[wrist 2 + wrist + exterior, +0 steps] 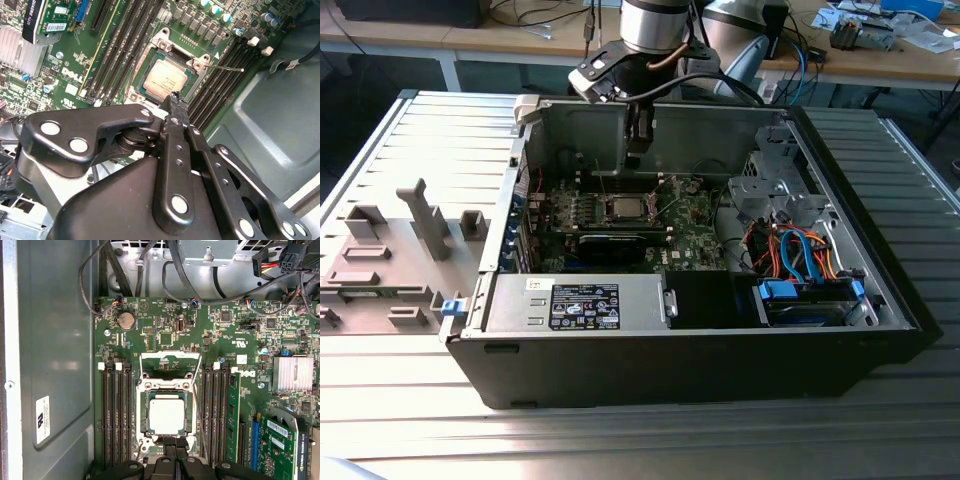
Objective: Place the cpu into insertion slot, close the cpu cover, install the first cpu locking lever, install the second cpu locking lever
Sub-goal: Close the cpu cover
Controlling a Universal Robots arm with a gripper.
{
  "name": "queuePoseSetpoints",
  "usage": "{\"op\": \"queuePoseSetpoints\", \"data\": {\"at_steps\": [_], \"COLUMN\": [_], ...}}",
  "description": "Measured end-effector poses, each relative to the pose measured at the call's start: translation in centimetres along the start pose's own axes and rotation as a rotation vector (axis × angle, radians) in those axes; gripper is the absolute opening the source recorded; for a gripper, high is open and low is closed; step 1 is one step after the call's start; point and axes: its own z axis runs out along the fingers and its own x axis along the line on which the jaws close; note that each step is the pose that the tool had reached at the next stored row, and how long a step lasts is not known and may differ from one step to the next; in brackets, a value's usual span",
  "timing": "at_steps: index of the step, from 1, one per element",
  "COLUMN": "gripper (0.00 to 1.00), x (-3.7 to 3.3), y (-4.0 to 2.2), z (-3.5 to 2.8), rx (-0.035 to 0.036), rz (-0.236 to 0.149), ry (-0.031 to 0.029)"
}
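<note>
The tool (174,98), clenched empty, hovers near the cpu (166,414), seemingly seated in the insertion slot (142,390).

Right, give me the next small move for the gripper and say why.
Probably carry the gripper across the insertion slot to the raised cpu cover and tip it down. The cpu already lies flat in the slot, the gripper is shut and empty at the near edge, and the cover seems to stand open at the far end.
</note>
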Motion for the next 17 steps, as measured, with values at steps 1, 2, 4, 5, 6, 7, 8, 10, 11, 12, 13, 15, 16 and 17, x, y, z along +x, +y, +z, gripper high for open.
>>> {"op": "queuePoseSetpoints", "data": {"at_steps": [1,2,4,5,6,7,8,10,11,12,13,15,16,17], "gripper": [0.11,0.11,0.11,0.11,0.11,0.11,0.11,0.11,0.11,0.11,0.11,0.11,0.11,0.11], "x": [-0.01,-0.02,-0.05,-0.06,-0.07,-0.07,-0.08,-0.10,-0.10,-0.11,-0.12,-0.13,-0.13,-0.14], "y": [0.02,0.02,0.09,0.17,0.35,0.59,0.78,1.03,1.10,1.27,1.39,1.67,1.80,1.95], "z": [0.00,-0.01,0.00,-0.01,-0.03,-0.04,-0.05,-0.07,-0.07,-0.09,-0.09,-0.11,-0.12,-0.13], "rx": [0.0000,0.0001,-0.0001,0.0000,0.0000,0.0000,0.0000,0.0000,0.0000,0.0000,0.0000,0.0000,0.0000,0.0000], "rz": [0.000,0.000,0.000,0.000,0.000,0.000,0.000,0.000,0.000,0.000,0.000,0.000,0.000,0.000], "ry": [-0.0001,-0.0001,0.0000,0.0000,-0.0001,-0.0001,0.0000,0.0000,0.0000,0.0000,0.0000,-0.0001,0.0000,0.0000]}}
